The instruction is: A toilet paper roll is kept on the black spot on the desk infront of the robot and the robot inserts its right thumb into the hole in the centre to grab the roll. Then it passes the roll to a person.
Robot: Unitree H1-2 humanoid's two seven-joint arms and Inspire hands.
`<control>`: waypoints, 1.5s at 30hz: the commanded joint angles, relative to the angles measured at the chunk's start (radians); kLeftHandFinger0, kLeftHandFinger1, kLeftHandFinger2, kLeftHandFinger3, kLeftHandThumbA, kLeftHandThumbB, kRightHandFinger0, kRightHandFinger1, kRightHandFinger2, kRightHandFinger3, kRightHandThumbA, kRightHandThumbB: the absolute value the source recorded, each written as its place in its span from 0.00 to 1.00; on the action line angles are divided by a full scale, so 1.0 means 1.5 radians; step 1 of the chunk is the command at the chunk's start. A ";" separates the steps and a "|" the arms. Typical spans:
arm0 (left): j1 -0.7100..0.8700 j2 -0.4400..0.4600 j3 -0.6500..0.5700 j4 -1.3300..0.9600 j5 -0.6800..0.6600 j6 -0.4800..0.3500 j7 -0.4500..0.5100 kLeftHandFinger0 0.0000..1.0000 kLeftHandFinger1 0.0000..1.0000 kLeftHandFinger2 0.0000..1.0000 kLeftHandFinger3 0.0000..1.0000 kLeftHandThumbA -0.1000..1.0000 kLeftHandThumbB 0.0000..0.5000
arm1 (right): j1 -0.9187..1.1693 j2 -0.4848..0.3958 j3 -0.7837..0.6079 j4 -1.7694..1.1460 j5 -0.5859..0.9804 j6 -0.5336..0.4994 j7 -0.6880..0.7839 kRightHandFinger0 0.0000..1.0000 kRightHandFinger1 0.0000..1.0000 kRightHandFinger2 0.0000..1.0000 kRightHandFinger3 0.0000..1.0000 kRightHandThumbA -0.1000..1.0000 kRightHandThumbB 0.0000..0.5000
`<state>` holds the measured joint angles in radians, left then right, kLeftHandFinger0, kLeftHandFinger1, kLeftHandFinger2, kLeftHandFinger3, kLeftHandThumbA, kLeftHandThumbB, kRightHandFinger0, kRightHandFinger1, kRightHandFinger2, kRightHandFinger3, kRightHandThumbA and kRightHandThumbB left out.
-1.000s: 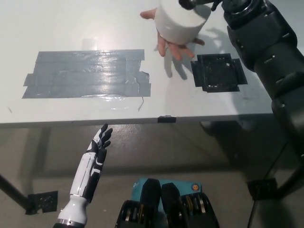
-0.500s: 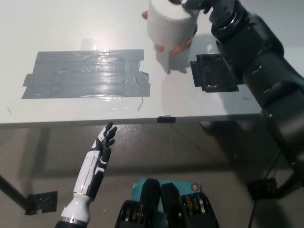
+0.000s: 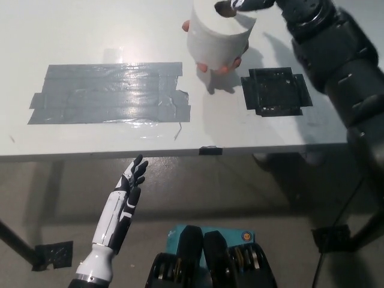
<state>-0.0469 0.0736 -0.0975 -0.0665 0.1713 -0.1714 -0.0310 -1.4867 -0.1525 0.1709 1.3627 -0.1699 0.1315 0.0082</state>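
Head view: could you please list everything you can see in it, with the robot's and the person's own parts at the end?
Toilet paper roll: one, white, held up over the desk, above the person's hand.
Desk: one, white, fills the upper picture.
Grey tape patch: one, grey, on the desk's left part.
Black spot: one, black, on the desk right of the roll, bare.
Person's hand: one, under the roll, fingertips showing at its sides.
Left hand: one, white, resting below the desk edge, open.
Right hand: one, black, at the top, a finger in the roll's centre hole.
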 commanded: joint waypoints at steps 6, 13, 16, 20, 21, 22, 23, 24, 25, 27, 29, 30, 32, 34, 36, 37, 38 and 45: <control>-0.002 0.000 -0.004 -0.011 0.000 -0.009 -0.003 1.00 1.00 1.00 1.00 1.00 0.45 | -0.091 -0.051 -0.077 -0.096 0.038 -0.048 -0.037 1.00 1.00 1.00 1.00 1.00 1.00; -0.005 0.000 -0.002 -0.010 0.001 -0.008 0.000 1.00 1.00 1.00 1.00 1.00 0.42 | -0.026 -0.095 -0.128 -0.345 0.061 -0.036 -0.008 1.00 1.00 1.00 1.00 1.00 1.00; -0.013 0.003 0.000 -0.007 0.000 -0.009 0.000 1.00 1.00 1.00 1.00 1.00 0.40 | 0.062 -0.111 -0.132 -0.584 0.064 0.027 0.030 1.00 1.00 1.00 1.00 1.00 1.00; -0.018 0.004 0.006 -0.005 -0.005 -0.004 0.001 1.00 1.00 1.00 1.00 1.00 0.39 | 0.254 -0.112 -0.145 -0.997 0.109 0.121 0.063 1.00 1.00 1.00 1.00 1.00 0.95; -0.018 0.004 0.007 -0.001 -0.006 -0.007 0.001 1.00 1.00 1.00 1.00 1.00 0.38 | 0.295 -0.114 -0.145 -1.072 0.126 0.132 0.069 1.00 1.00 1.00 1.00 1.00 0.94; -0.019 0.004 0.008 0.001 -0.007 -0.008 0.002 1.00 1.00 1.00 1.00 1.00 0.38 | 0.329 -0.112 -0.149 -1.128 0.145 0.144 0.071 1.00 1.00 1.00 1.00 1.00 0.94; -0.024 0.005 0.010 0.005 -0.008 -0.010 0.004 1.00 1.00 1.00 1.00 1.00 0.37 | 0.377 -0.107 -0.153 -1.200 0.170 0.156 0.067 1.00 1.00 1.00 1.00 1.00 0.94; -0.025 0.005 0.011 0.007 -0.008 -0.011 0.005 1.00 1.00 1.00 1.00 1.00 0.37 | 0.398 -0.106 -0.153 -1.228 0.176 0.157 0.065 1.00 1.00 1.00 1.00 1.00 0.94; -0.029 0.006 0.013 0.009 -0.008 -0.010 0.006 1.00 1.00 1.00 1.00 1.00 0.38 | 0.457 -0.113 -0.144 -1.293 0.175 0.145 0.067 1.00 1.00 1.00 1.00 1.00 0.93; -0.036 0.006 0.014 0.015 -0.008 -0.007 0.007 1.00 1.00 1.00 1.00 1.00 0.41 | 0.522 -0.124 -0.131 -1.351 0.160 0.123 0.070 1.00 1.00 1.00 1.00 1.00 0.93; -0.039 0.005 0.015 0.023 -0.008 -0.010 0.008 1.00 1.00 1.00 1.00 1.00 0.40 | 0.611 -0.133 -0.116 -1.396 0.131 0.065 0.074 1.00 1.00 1.00 1.00 1.00 0.85; -0.039 0.004 0.015 0.028 -0.011 -0.014 0.009 1.00 1.00 1.00 1.00 1.00 0.40 | 0.649 -0.131 -0.109 -1.412 0.123 0.050 0.073 1.00 1.00 1.00 1.00 1.00 0.82; -0.038 0.003 0.014 0.036 -0.013 -0.022 0.009 1.00 1.00 1.00 1.00 1.00 0.40 | 0.724 -0.123 -0.090 -1.437 0.113 0.033 0.072 1.00 1.00 1.00 1.00 1.00 0.81; -0.039 0.002 0.015 0.039 -0.009 -0.022 0.012 1.00 1.00 1.00 1.00 1.00 0.41 | 0.774 -0.112 -0.076 -1.426 0.107 -0.002 0.069 1.00 1.00 1.00 1.00 1.00 0.80; -0.036 0.002 0.016 0.039 -0.012 -0.021 0.012 1.00 1.00 1.00 1.00 1.00 0.42 | 0.812 -0.101 -0.067 -1.406 0.104 -0.036 0.065 1.00 1.00 1.00 1.00 1.00 0.79; -0.035 0.002 0.016 0.039 -0.014 -0.021 0.011 1.00 1.00 1.00 1.00 1.00 0.41 | 0.828 -0.093 -0.064 -1.396 0.110 -0.043 0.062 1.00 1.00 1.00 1.00 1.00 0.80; -0.032 0.002 0.016 0.039 -0.014 -0.022 0.010 1.00 1.00 1.00 1.00 1.00 0.39 | 0.854 -0.082 -0.057 -1.371 0.097 -0.064 0.056 1.00 1.00 1.00 1.00 1.00 0.75; -0.014 0.004 0.010 0.041 -0.010 -0.029 0.008 1.00 1.00 1.00 1.00 1.00 0.42 | 0.934 -0.049 -0.031 -1.242 0.046 -0.146 0.034 1.00 1.00 1.00 1.00 1.00 0.66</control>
<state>-0.0472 0.0743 -0.0991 0.0096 0.1715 -0.1635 -0.0305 -0.2874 -0.2232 0.0518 0.0486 -0.1041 0.1736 0.0082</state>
